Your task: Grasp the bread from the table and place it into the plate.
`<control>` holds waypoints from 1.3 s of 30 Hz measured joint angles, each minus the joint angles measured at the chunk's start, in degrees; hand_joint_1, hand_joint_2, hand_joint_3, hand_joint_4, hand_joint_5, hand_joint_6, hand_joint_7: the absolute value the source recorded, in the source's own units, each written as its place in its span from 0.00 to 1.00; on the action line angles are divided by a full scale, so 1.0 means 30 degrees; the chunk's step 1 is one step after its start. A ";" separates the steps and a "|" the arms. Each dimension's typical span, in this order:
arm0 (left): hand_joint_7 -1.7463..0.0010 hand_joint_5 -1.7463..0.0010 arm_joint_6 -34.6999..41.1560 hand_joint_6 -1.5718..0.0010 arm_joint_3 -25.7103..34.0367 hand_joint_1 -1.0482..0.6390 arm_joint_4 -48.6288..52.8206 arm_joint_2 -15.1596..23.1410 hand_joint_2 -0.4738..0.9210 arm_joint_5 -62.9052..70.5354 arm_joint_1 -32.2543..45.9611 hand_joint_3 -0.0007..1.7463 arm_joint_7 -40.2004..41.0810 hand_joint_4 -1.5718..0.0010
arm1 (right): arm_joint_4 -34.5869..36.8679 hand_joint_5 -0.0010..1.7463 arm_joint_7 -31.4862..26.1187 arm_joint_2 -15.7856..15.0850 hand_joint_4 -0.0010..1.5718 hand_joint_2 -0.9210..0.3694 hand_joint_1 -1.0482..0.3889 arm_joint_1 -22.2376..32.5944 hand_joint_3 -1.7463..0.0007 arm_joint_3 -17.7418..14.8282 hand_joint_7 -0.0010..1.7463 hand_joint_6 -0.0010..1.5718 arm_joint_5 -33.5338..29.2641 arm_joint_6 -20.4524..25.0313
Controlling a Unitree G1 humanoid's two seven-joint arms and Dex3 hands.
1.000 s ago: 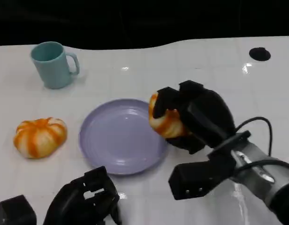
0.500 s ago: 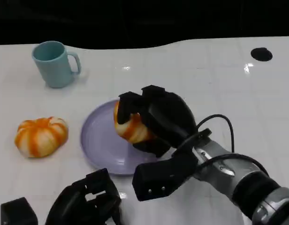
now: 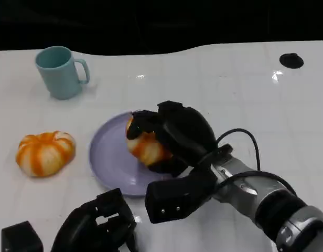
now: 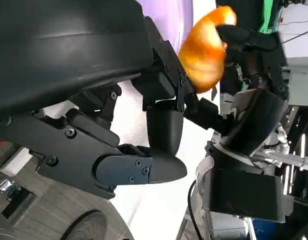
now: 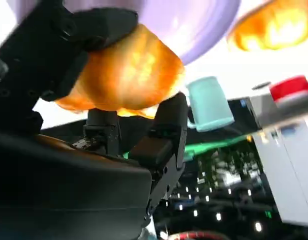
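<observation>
My right hand grips an orange-and-white bread roll and holds it over the right half of the lilac plate; I cannot tell whether the roll touches the plate. The right wrist view shows the roll between the black fingers with the plate just beyond it. The left wrist view catches the same roll in the right hand. A second striped bread lies on the table left of the plate. My left hand rests at the lower left, fingers curled in, holding nothing.
A teal mug stands at the back left, also seen as the mug in the right wrist view. A small black disc sits at the far right of the white table. A cable loops off the right forearm.
The right hand carried the roll leftward from the plate's right edge to over the plate, then lowered it slightly. The left hand stayed put.
</observation>
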 measured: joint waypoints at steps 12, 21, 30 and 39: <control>0.15 0.00 -0.0030 0.54 -0.0009 0.26 -0.0005 -0.0008 0.89 -0.0005 0.0024 0.31 0.0000 0.50 | -0.3234 0.20 0.4119 -0.0793 0.09 0.00 0.28 0.0630 0.91 0.0039 0.00 0.23 0.0244 0.1385; 0.14 0.00 -0.0048 0.55 -0.0008 0.26 -0.0002 -0.0001 0.89 -0.0012 0.0021 0.31 -0.0002 0.50 | -0.6167 0.27 0.5428 -0.1697 0.07 0.00 0.28 0.2005 0.90 -0.0061 0.01 0.24 0.0438 0.1849; 0.14 0.00 -0.0116 0.55 0.0000 0.25 0.0056 0.0003 0.89 -0.0016 -0.0039 0.31 -0.0004 0.49 | -0.9695 0.38 0.5645 -0.3551 0.16 0.00 0.36 0.4156 0.95 -0.0759 0.04 0.33 0.0887 0.0796; 0.14 0.00 -0.0227 0.54 0.0004 0.25 0.0111 0.0007 0.88 -0.0005 -0.0087 0.31 -0.0002 0.48 | -1.1959 0.44 0.4087 -0.5459 0.30 0.02 0.46 0.6467 0.98 -0.2189 0.09 0.45 0.1421 -0.1738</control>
